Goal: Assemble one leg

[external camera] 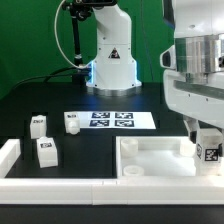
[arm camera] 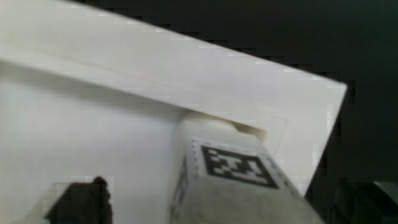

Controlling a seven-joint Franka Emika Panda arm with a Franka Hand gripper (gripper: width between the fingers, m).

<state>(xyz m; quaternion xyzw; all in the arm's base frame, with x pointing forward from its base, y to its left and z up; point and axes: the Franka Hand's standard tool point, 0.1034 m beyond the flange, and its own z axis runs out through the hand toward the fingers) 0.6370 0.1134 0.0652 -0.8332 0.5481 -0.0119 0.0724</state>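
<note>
My gripper is at the exterior view's right, over the right corner of the large white rimmed panel. A white leg with a square tag stands between its jaws at that corner. In the wrist view the leg rises from the panel. One dark finger stands apart from the leg, with a strip of panel showing between them. The other finger is lost against the dark table. Three more legs lie at the left: one, a second and a smaller-looking one.
The marker board lies in the middle of the black table. The robot base stands behind it. A white rail runs along the front left edge.
</note>
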